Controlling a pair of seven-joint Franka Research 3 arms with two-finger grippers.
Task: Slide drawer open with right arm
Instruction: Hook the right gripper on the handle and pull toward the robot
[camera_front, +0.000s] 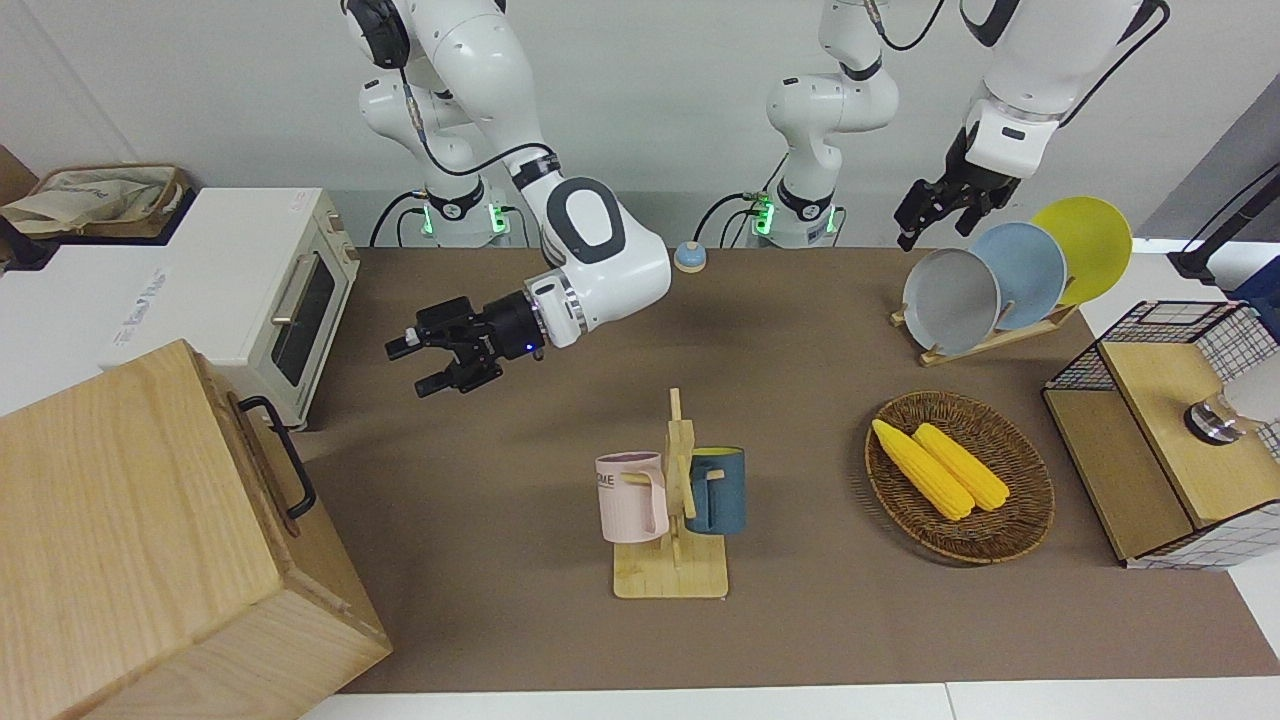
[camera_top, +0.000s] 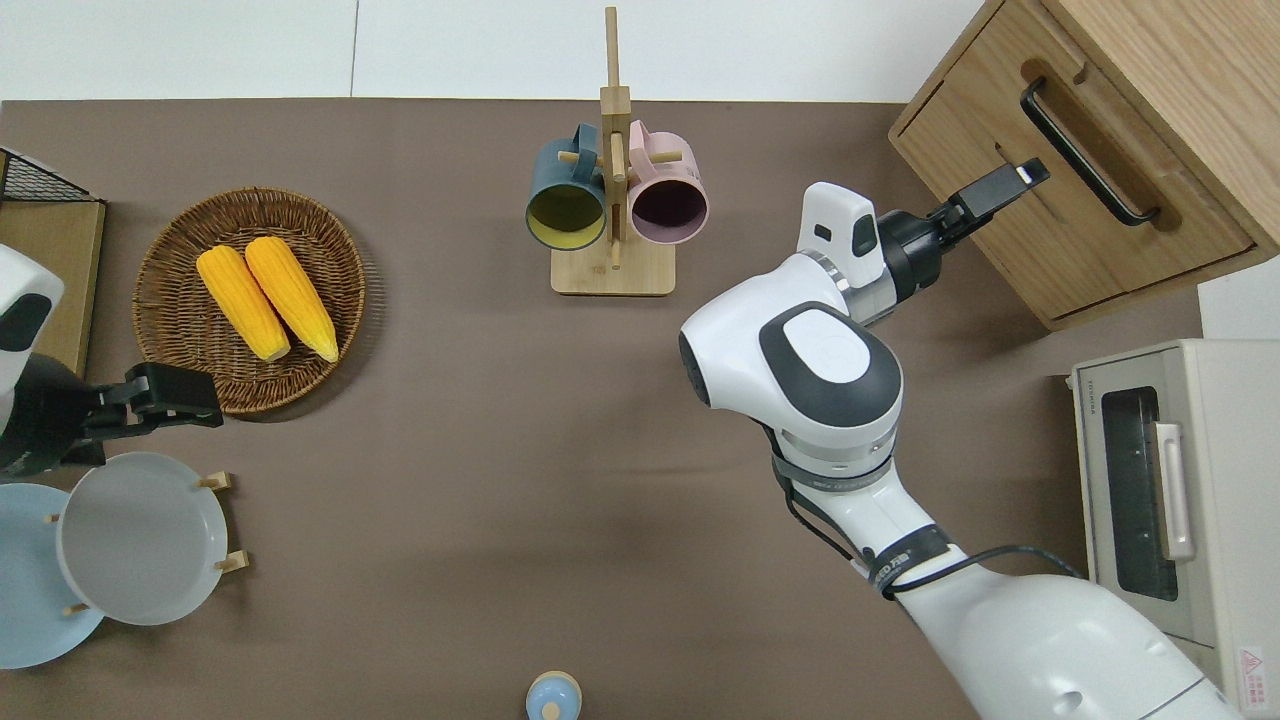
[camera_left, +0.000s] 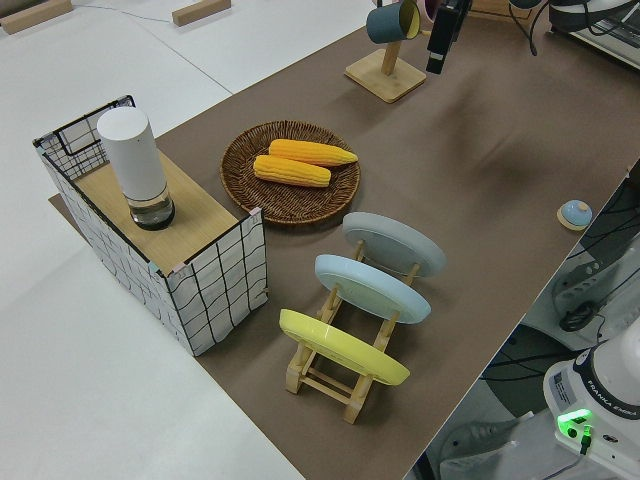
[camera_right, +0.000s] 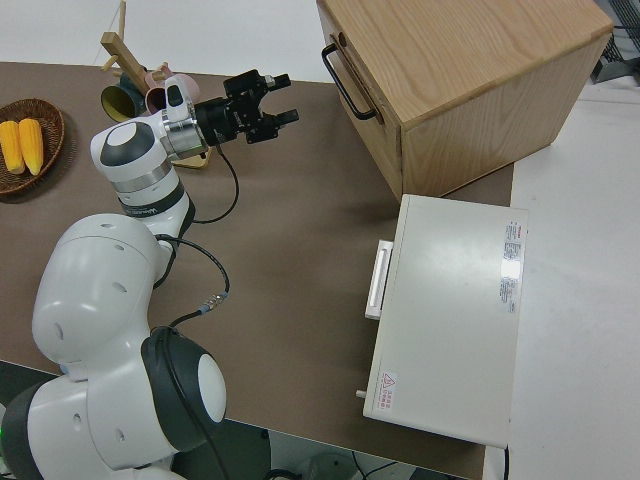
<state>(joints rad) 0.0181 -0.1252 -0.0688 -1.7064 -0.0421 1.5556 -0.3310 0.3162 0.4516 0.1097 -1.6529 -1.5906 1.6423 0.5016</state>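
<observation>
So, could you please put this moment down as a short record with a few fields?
active arm: right gripper, fingers open, empty, pointing toward the drawer
contact: none yet; the gripper is short of the black handle
drawer: appears shut
other arm: left gripper, parked
nearby: toaster oven beside the drawer box, nearer to the robots; mug rack mid-table
task stage: approach, pull not yet begun
</observation>
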